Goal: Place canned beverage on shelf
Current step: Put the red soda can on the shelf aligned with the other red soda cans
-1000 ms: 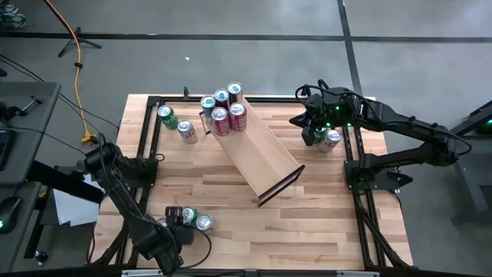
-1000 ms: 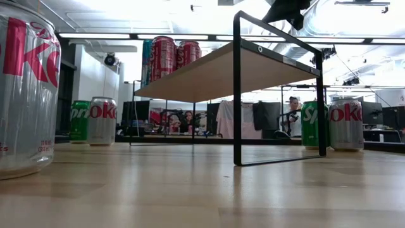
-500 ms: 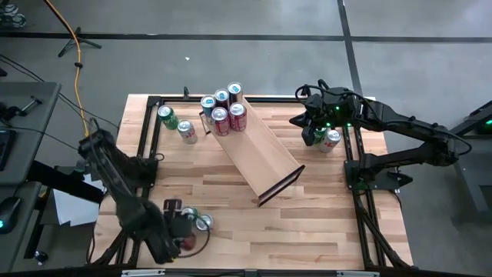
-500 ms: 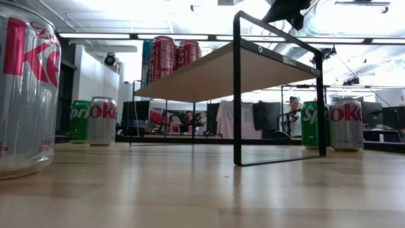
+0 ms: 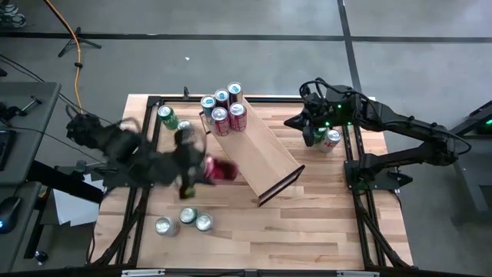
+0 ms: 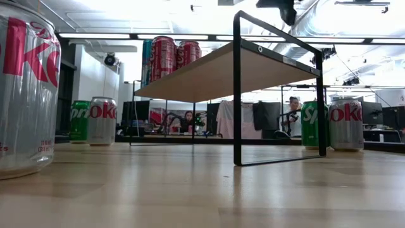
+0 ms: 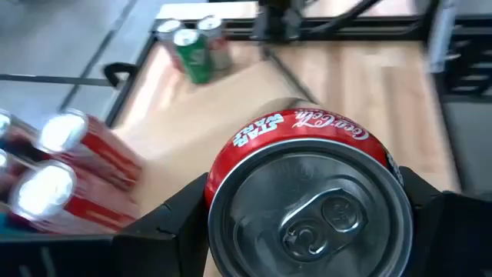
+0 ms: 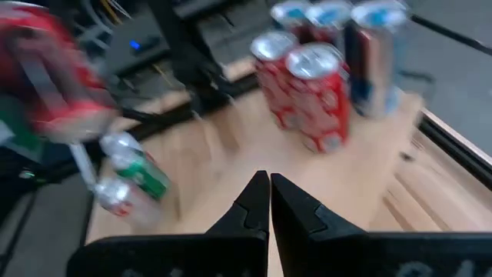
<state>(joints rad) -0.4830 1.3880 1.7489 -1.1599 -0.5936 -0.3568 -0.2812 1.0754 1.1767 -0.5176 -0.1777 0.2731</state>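
Observation:
My left gripper (image 5: 201, 171) hangs above the table's left middle, shut on a red cola can (image 7: 307, 196), just left of the shelf (image 5: 260, 152). The shelf is a pale plank on a black frame, set slantwise across the table. Several cans (image 5: 223, 109) stand on its far end, also seen in the low view (image 6: 168, 57). Near the shelf's far right side my right gripper (image 8: 269, 198) is raised and shut on nothing. My left gripper pinches the red can's round wall, one finger (image 7: 173, 227) on each of two opposite sides (image 7: 219, 192). The fingers lie along the can, whose top end faces the wrist. The can (image 5: 221, 170) is clear of the table, tipped on its side, its bottom toward the shelf.
Three cans (image 5: 183, 221) stand near the table's near left edge, two more (image 5: 175, 125) at the far left. A green and a silver can (image 5: 324, 138) stand beside the right arm. A large silver can (image 6: 25, 88) fills the low view's left.
My left gripper has risen from the cans at the near left edge and swung toward the far side and the shelf, turning as it went. The red can has come up with it, clear of the table, now tipped on its side.

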